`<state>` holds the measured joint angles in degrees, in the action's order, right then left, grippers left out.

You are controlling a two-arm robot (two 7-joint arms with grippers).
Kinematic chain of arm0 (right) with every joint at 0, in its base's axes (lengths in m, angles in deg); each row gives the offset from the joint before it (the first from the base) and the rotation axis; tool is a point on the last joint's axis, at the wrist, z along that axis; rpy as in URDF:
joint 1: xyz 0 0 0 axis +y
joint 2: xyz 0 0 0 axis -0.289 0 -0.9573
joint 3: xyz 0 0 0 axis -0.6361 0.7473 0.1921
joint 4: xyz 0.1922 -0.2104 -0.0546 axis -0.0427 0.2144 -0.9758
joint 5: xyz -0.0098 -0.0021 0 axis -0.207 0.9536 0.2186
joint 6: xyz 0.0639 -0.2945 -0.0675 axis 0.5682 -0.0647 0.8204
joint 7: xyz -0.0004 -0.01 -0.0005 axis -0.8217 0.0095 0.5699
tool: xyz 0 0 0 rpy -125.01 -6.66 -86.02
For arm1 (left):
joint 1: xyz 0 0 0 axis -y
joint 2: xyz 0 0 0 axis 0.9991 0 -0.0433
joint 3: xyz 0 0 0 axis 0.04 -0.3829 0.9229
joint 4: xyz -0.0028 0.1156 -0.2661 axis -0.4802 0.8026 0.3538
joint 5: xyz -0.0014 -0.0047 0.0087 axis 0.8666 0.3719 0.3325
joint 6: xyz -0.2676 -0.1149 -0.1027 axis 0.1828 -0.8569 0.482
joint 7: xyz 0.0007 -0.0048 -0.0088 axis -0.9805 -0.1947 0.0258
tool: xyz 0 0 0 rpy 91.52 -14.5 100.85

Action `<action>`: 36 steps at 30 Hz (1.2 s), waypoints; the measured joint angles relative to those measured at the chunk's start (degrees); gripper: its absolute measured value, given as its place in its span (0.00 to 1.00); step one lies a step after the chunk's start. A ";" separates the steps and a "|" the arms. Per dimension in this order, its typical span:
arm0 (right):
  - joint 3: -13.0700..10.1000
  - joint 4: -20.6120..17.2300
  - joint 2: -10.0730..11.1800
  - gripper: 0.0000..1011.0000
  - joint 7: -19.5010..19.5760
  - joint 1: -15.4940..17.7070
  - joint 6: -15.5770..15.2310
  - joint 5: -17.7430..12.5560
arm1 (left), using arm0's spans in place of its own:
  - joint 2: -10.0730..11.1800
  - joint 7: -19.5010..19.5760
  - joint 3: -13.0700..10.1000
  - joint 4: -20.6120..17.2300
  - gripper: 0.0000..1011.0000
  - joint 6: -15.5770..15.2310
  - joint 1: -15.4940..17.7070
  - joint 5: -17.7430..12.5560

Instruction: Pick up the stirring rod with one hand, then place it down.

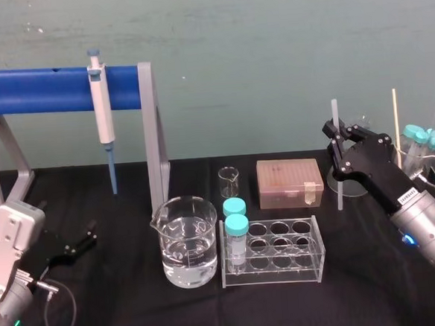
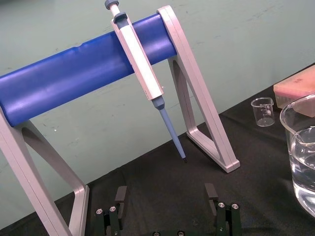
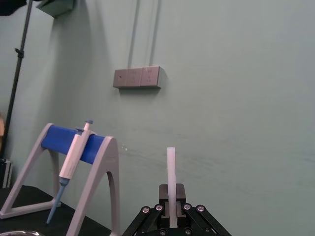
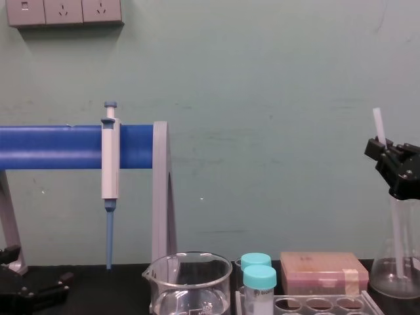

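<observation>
The stirring rod (image 1: 339, 195) is a thin translucent white stick standing nearly upright at the right of the table. My right gripper (image 1: 336, 134) is shut on its upper part, with a short end (image 4: 378, 125) poking above the fingers. In the right wrist view the rod (image 3: 171, 167) rises straight out of the closed right gripper (image 3: 171, 200). Its lower end hangs beside a glass flask (image 4: 392, 279); whether it touches the table I cannot tell. My left gripper (image 1: 77, 244) rests low at the table's left, fingers (image 2: 120, 195) spread wide with nothing between them.
A grey stand with a blue bar (image 1: 44, 89) holds a white-and-blue pipette (image 1: 104, 115). Mid-table are a large beaker of water (image 1: 186, 243), a small beaker (image 1: 229, 182), a clear rack (image 1: 284, 255) with two teal-capped tubes, and a pink box (image 1: 290, 182). A container with capped tubes (image 1: 422, 149) stands far right.
</observation>
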<state>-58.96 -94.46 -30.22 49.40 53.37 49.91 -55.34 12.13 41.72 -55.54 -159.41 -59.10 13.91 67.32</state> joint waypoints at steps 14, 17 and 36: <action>-0.06 -0.10 -0.05 0.07 0.19 0.09 -0.14 0.19 | 0.00 0.00 0.00 0.00 0.99 0.00 0.00 0.00; -0.04 -0.09 -0.04 0.07 0.18 0.07 -0.09 0.14 | 0.00 0.00 0.00 0.00 0.99 0.00 0.00 0.00; 0.05 -0.02 0.00 0.07 0.06 -0.02 0.04 0.01 | 0.00 0.00 0.00 0.00 0.99 0.00 0.00 0.00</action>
<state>-58.91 -94.48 -30.22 49.46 53.35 49.94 -55.33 12.13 41.72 -55.54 -159.41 -59.10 13.91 67.32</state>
